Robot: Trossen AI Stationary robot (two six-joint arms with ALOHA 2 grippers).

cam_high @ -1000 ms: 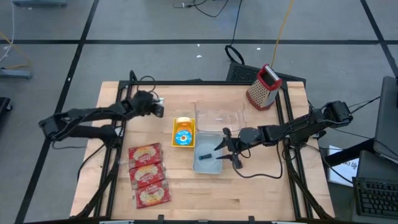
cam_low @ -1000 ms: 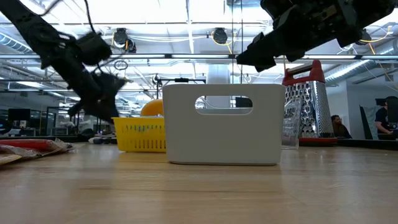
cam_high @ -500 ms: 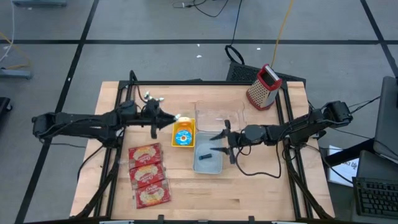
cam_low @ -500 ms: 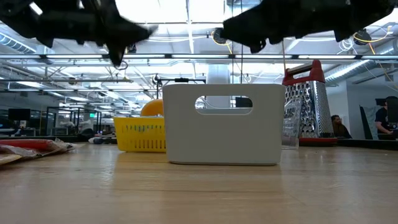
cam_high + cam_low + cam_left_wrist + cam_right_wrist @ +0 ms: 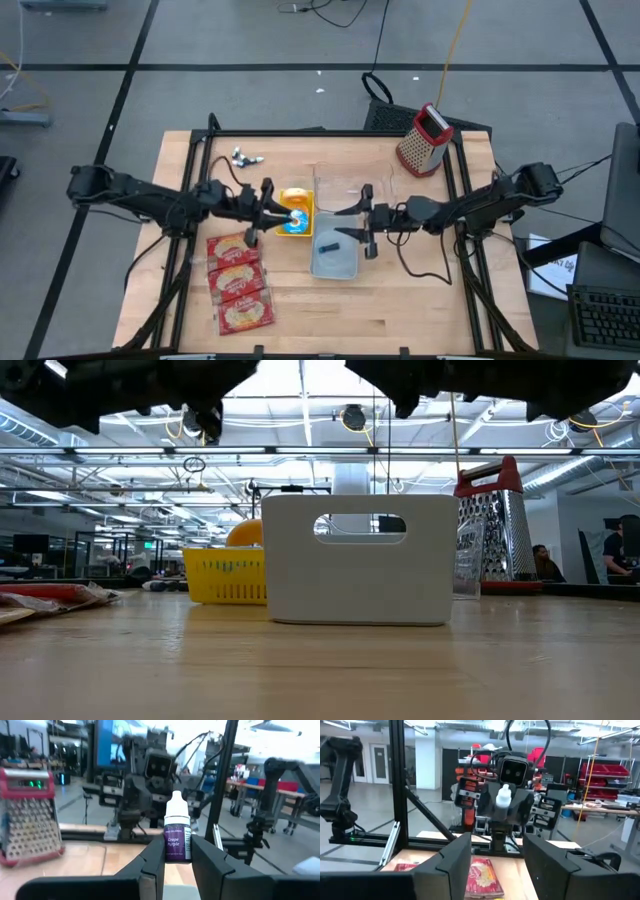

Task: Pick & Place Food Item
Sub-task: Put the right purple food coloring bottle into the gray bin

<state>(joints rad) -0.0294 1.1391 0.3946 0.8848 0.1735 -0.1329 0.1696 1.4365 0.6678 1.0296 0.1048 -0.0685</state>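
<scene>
A small bottle (image 5: 176,837) with a white cap and a purple label is in my left gripper (image 5: 176,862), which is shut on it. In the high view my left gripper (image 5: 275,210) points level toward the table's right, at the left side of the yellow basket (image 5: 295,213). My right gripper (image 5: 343,224) faces it, open with nothing between its fingers, above the white bin (image 5: 335,262). The right wrist view shows the bottle (image 5: 504,796) upright in the left gripper. My left gripper pinches the lower part of the bottle's labelled body (image 5: 176,856) between its two fingers. The fingers (image 5: 152,865) come level from the table's left side. The bottle stands upright, cap up, lifted clear of the table.
A red-topped metal grater (image 5: 424,140) stands at the far right. Three red snack packets (image 5: 238,280) lie at the near left. Small pale things (image 5: 245,156) lie at the far left. The basket holds an orange and blue item. The white bin (image 5: 360,560) has a handle slot.
My left gripper has swung from the table's far left toward the centre, risen, and tipped from pointing down to level, carrying the bottle clear of the table. My right gripper has tipped up to level above the bin and risen a little.
</scene>
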